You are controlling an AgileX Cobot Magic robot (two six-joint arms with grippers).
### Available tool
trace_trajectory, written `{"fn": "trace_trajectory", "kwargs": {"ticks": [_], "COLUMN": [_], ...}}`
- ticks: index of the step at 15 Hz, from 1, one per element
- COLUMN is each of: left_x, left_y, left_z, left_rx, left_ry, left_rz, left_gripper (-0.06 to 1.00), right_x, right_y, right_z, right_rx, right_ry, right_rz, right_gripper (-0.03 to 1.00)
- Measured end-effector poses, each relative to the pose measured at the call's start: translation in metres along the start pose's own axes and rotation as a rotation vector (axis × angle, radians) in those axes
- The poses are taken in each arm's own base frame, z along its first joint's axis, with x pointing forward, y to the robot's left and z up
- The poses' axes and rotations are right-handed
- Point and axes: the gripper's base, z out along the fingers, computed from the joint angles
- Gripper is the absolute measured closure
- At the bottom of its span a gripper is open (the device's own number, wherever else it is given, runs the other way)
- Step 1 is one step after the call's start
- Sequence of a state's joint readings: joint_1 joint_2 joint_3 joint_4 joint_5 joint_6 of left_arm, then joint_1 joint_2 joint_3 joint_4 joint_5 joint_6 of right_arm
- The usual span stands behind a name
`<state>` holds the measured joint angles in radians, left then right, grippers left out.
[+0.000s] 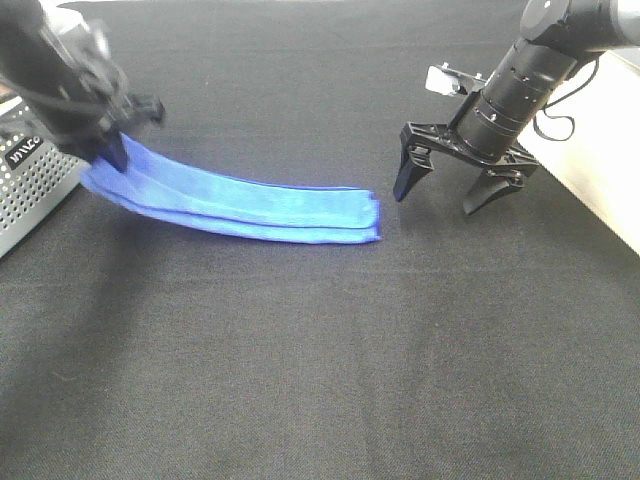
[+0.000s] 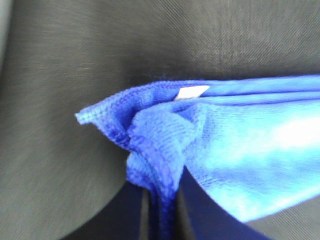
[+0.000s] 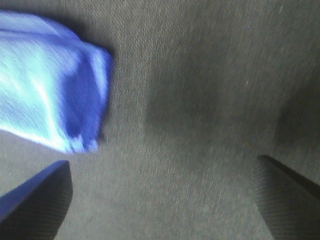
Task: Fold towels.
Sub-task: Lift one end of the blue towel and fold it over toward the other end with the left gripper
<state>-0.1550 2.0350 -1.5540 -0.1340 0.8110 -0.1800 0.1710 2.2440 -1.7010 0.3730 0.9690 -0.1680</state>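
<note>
Mid-fold: the long blue terry towel lies on the black cloth table, 1 end raised and pinched by the left gripper. The right gripper is spread beside the other end. Next, probably carry the pinched end across.

black cloth tabletop | grey perforated box at left edge | pale surface at right edge

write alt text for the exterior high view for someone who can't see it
A blue towel, folded into a long strip, lies on a black table with the left tool pinching its left end beside a perforated grey box. The right tool hangs open just past the towel's right end, not touching it.
</note>
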Motion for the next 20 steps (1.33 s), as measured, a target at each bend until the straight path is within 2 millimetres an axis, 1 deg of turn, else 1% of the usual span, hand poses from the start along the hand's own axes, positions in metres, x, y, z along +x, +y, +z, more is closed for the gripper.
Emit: {"fn": "trace_trajectory", "kwargs": {"ticks": [2,4,6,7,8,10,11,12,13,14,16,17,18,20], "left_x": [0.0,0.003,0.009,0.011,0.012,0.012,0.011,0.01,0.011,0.012,0.011,0.008,0.004,-0.011], "left_y": [-0.013,-0.043,-0.076,-0.09,-0.11,-0.136,-0.147,-0.157,-0.167,-0.177,-0.194,-0.196,-0.195,-0.179], "left_z": [-0.012,-0.018,-0.014,-0.007,0.01,0.033,0.043,0.05,0.06,0.064,0.065,0.061,0.057,0.046], "left_rx": [0.061,0.169,0.252,0.272,0.29,0.306,0.316,0.333,0.351,0.376,0.433,0.449,0.454,0.445], "left_ry": [0.054,0.067,0.072,0.079,0.093,0.111,0.116,0.118,0.127,0.122,0.075,0.047,0.023,-0.034], "left_rz": [-0.04,-0.064,-0.077,-0.078,-0.079,-0.082,-0.097,-0.11,-0.122,-0.126,-0.135,-0.141,-0.14,-0.111], "left_gripper": [0.87,0.87,0.87,0.87,0.87,0.86,0.82,0.72,0.6,0.47,0.27,0.25,0.24,0.24], "right_x": [0.001,0.001,0.0,0.0,-0.001,-0.001,0.0,0.0,0.001,0.002,0.004,0.004,0.005,0.004], "right_y": [0.0,0.003,0.006,0.007,0.01,0.01,0.01,0.01,0.011,0.011,0.011,0.011,0.011,0.015], "right_z": [-0.001,-0.007,-0.018,-0.022,-0.029,-0.031,-0.031,-0.031,-0.031,-0.031,-0.031,-0.031,-0.031,-0.031], "right_rx": [-0.002,-0.004,-0.005,-0.006,-0.006,-0.007,-0.008,-0.009,-0.011,-0.012,-0.014,-0.014,-0.015,-0.06], "right_ry": [0.012,0.004,-0.019,-0.03,-0.045,-0.048,-0.043,-0.036,-0.023,-0.015,0.005,0.007,0.012,0.006], "right_rz": [-0.001,-0.005,-0.012,-0.016,-0.021,-0.022,-0.022,-0.022,-0.022,-0.022,-0.023,-0.023,-0.023,-0.001], "right_gripper": [0.05,0.05,0.05,0.05,0.05,0.05,0.05,0.05,0.05,0.05,0.05,0.05,0.05,0.05]}}
